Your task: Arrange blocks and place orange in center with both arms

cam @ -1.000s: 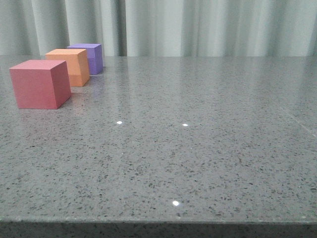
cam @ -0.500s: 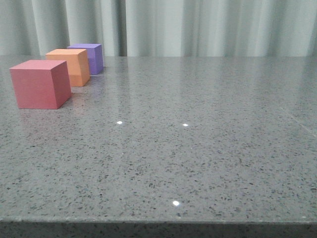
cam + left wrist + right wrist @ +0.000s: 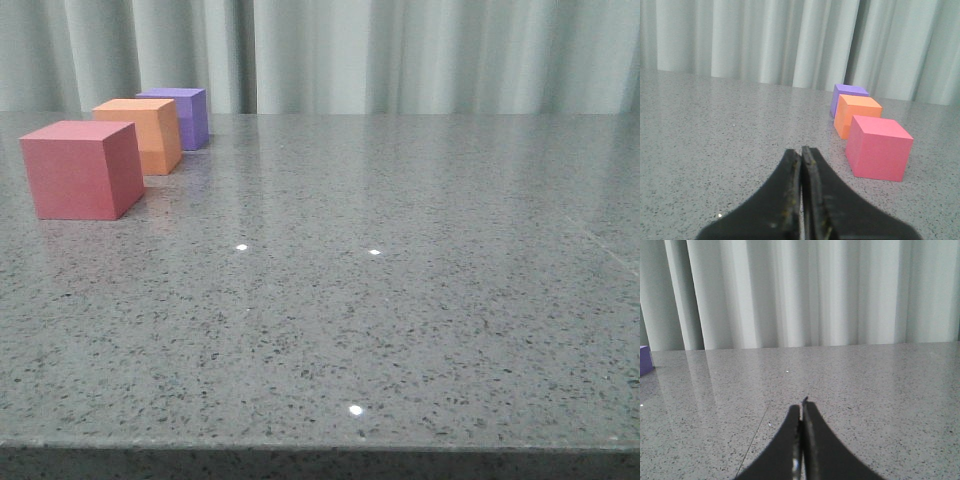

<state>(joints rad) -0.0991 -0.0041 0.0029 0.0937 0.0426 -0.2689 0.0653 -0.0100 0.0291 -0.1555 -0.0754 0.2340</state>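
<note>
The orange cube [image 3: 138, 134] stands at the upper left of the front frame, the middle one in a row of three matte, sharp-edged blocks running away from the camera, with the pinkish-red cube [image 3: 81, 168] nearest and the purple cube [image 3: 184, 116] farthest. The left gripper [image 3: 802, 152] has its dark tapered fingers pressed together on nothing, apart from the blocks, and the right gripper [image 3: 801, 410] is likewise closed and empty. All stand on a glossy speckled grey table [image 3: 400, 300] before pale pleated curtains [image 3: 420, 55].
</note>
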